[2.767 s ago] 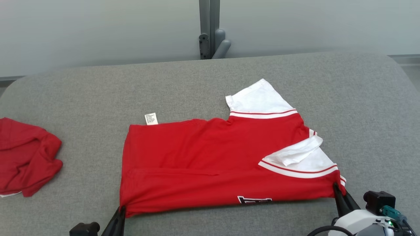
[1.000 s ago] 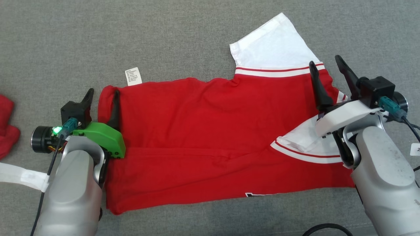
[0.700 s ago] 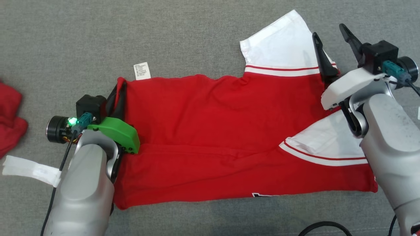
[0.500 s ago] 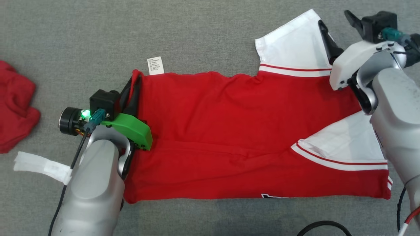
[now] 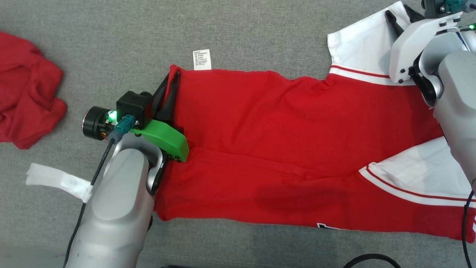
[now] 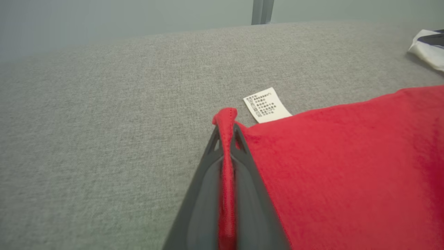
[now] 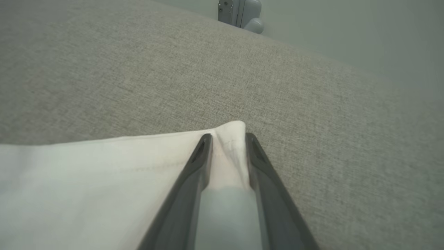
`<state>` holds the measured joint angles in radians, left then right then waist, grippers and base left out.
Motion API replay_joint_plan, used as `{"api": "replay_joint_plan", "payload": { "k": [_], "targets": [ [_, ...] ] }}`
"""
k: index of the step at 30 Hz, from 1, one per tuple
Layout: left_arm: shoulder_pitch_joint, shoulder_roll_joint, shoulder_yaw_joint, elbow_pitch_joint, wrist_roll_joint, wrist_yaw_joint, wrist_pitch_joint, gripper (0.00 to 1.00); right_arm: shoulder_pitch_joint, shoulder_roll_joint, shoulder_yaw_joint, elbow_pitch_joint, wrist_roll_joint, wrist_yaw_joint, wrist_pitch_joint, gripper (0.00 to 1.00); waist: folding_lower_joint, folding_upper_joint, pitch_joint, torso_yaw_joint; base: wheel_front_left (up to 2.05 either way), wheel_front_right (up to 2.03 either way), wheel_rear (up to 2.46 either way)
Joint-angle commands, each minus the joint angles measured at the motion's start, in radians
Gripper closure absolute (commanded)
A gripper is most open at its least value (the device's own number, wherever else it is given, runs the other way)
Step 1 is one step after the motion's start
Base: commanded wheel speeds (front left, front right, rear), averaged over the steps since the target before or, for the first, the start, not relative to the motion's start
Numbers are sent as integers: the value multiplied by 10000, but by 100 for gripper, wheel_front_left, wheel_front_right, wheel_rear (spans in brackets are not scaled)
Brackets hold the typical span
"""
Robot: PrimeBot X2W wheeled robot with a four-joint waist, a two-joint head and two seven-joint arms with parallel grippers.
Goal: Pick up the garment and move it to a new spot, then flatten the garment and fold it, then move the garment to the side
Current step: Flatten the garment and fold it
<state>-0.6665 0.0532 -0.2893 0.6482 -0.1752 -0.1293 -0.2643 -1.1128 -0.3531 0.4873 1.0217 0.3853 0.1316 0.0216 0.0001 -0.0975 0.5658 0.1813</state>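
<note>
Shirt point(image 5: 282, 123) lies spread on the grey table point(image 5: 111, 37), red body, white sleeves. Left wrist view: left gripper point(image 6: 225, 130) pinches the red hem corner beside the label point(image 6: 267, 105). Right wrist view: right gripper point(image 7: 225, 139) straddles the white sleeve corner, cloth bunched between fingers; grip cannot tell. Head view: forearms reach forward over both shirt ends; red cloth point(image 5: 26, 100) apart at left.

2 red garments point(image 5: 279, 123) point(image 5: 26, 85), 1 care label point(image 5: 202, 59), 2 hands point(image 6: 226, 130) point(image 7: 229, 136)
</note>
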Motion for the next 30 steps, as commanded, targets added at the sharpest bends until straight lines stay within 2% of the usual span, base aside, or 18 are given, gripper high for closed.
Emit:
{"api": "replay_joint_plan", "payload": {
  "k": [1, 9, 16, 24, 30],
  "targets": [
    [-1, 9, 86, -61, -6, -32, 3, 100, 267, 8, 121, 319, 67, -21, -54, 100, -1, 1, -41, -57, 0, 0, 0],
    [640, 71, 588, -377, 88, -12, 3, 100, 327, 125, 125, 599, 211, -21, -2065, 100, -1, 1, -981, -528, 0, 0, 0],
    [1457, 515, 681, -807, 26, -12, 1, 100, 924, 120, -22, 343, 497, -21, -2824, 100, -1, 1, -1986, -1156, 0, 0, 0],
    [2627, 860, 848, -1691, -38, -12, 3, 100, 3126, -140, -1314, -2259, 798, -19, -2860, 100, -1, 1, -2705, -1695, 0, 0, 0],
    [3506, 957, 1003, -2130, -24, -12, 3, 100, 5135, -16, -2129, -3666, 705, -19, -2863, 100, -1, 1, -3045, -1820, 0, 0, 0]
  ]
}}
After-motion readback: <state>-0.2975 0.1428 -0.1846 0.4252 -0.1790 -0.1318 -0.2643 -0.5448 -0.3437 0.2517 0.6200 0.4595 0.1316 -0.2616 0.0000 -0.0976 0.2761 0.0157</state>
